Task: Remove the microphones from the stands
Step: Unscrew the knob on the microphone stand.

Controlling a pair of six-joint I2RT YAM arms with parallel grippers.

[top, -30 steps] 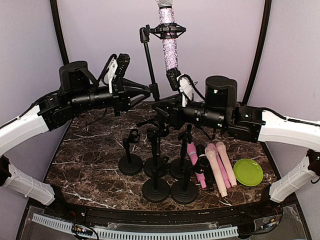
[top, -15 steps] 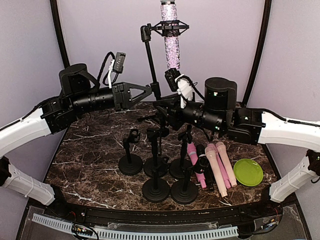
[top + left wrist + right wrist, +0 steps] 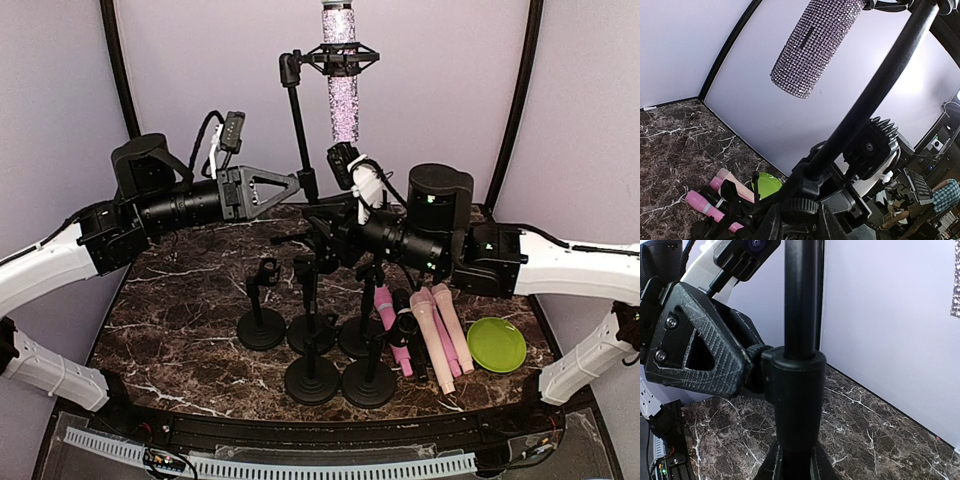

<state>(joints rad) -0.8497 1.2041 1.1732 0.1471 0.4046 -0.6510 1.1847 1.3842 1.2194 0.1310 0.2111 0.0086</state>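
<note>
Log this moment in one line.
microphone: clipped on stand | right gripper: clamps stand | left gripper: around stand, grip unclear

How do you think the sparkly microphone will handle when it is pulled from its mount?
The microphone is probably stiff, a straight barrel. Its studded skin likely resists slipping. Tugging it may sway the tall, thin stand.

green plate (image 3: 497, 344) right, on marble table (image 3: 180, 320) | pink microphones (image 3: 428, 330) beside it | five short black stands (image 3: 312, 380) centre
</note>
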